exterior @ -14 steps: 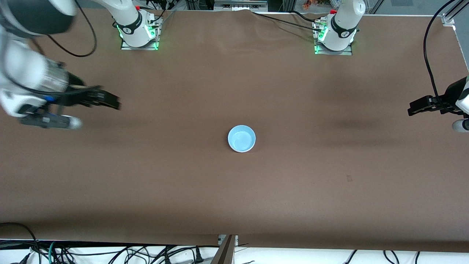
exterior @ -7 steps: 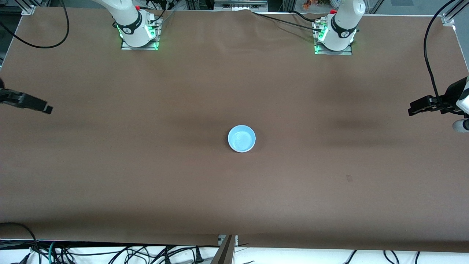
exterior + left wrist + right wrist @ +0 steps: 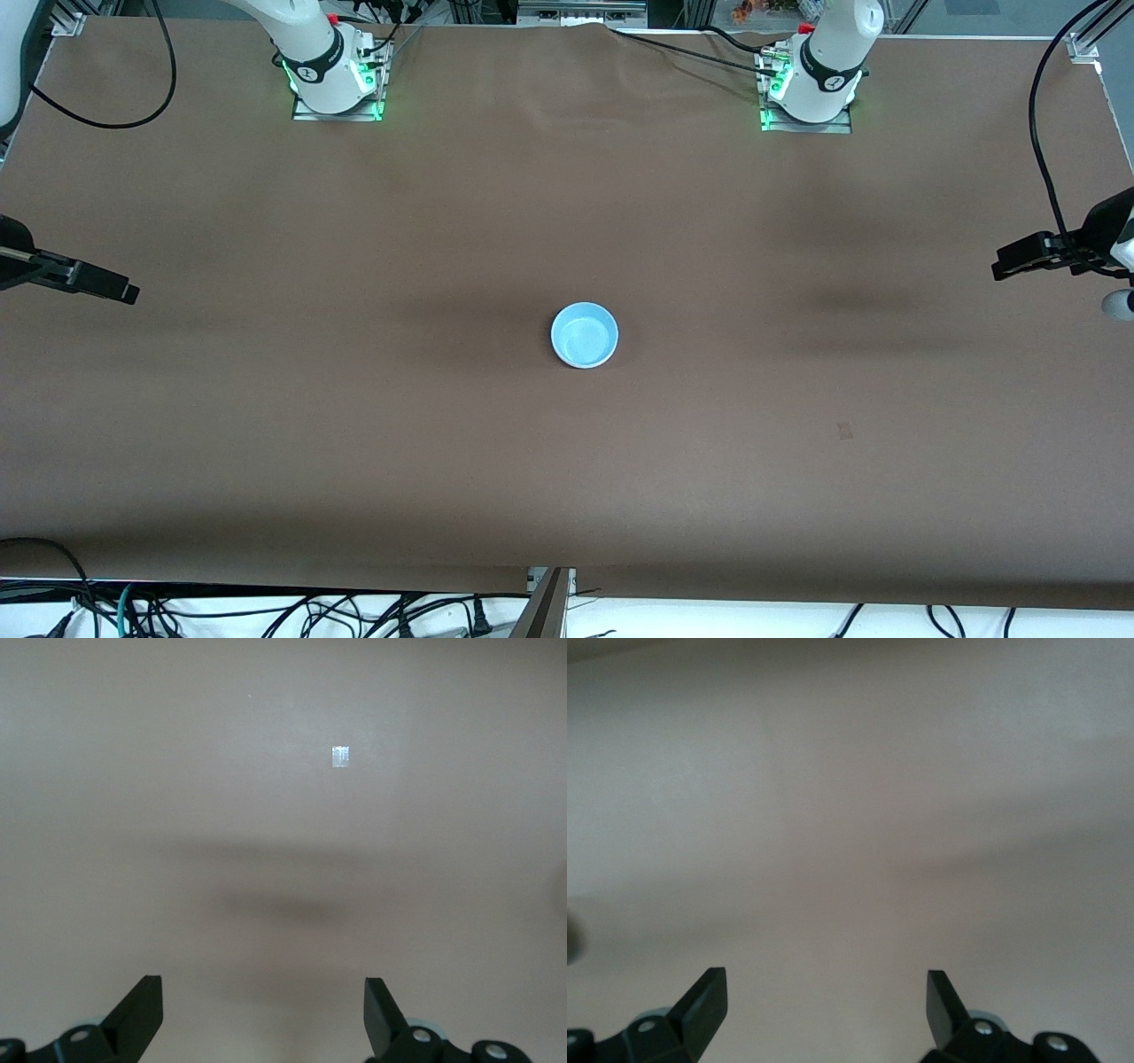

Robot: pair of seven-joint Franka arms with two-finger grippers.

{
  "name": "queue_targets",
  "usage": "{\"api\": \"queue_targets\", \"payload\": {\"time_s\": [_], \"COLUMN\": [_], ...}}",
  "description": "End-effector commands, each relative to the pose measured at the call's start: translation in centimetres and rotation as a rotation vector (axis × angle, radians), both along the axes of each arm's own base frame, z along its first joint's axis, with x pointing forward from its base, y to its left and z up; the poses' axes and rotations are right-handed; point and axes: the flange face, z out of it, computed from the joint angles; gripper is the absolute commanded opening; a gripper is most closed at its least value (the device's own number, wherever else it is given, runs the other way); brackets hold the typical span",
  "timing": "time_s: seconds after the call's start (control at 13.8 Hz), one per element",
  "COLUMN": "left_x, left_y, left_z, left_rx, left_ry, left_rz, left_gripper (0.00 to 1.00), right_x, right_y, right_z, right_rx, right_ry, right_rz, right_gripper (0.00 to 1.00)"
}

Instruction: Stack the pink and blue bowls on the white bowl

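left gripper (image 3: 261, 1014): we see it spread wide, empty, over table's (image 3: 797, 443) left-arm end
right gripper (image 3: 824, 1010): same, wide, empty, over right-arm end
blue bowl (image 3: 585, 335): mid-table, upright, nothing inside

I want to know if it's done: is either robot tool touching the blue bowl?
Apart. The front view shows the bowl alone mid-table, with bare table between it and the right tool and left tool, both open at the table's ends.
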Motion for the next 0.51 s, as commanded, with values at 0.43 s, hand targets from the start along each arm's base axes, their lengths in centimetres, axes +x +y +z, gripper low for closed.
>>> {"api": "queue_targets", "payload": {"time_s": [0.43], "left_x": [0.29], "left_y": [1.86], "left_z": [0.22], "left_rx": [-0.086], "left_ry": [-0.008], "left_rz": [0.025], "left_gripper": [1.00], "right_x": [-0.27], "right_y": [0.40], "right_z": [0.70], "right_rx": [0.008], "right_ry": [-0.011], "right_rz": [0.017], "right_gripper": [0.99]}}
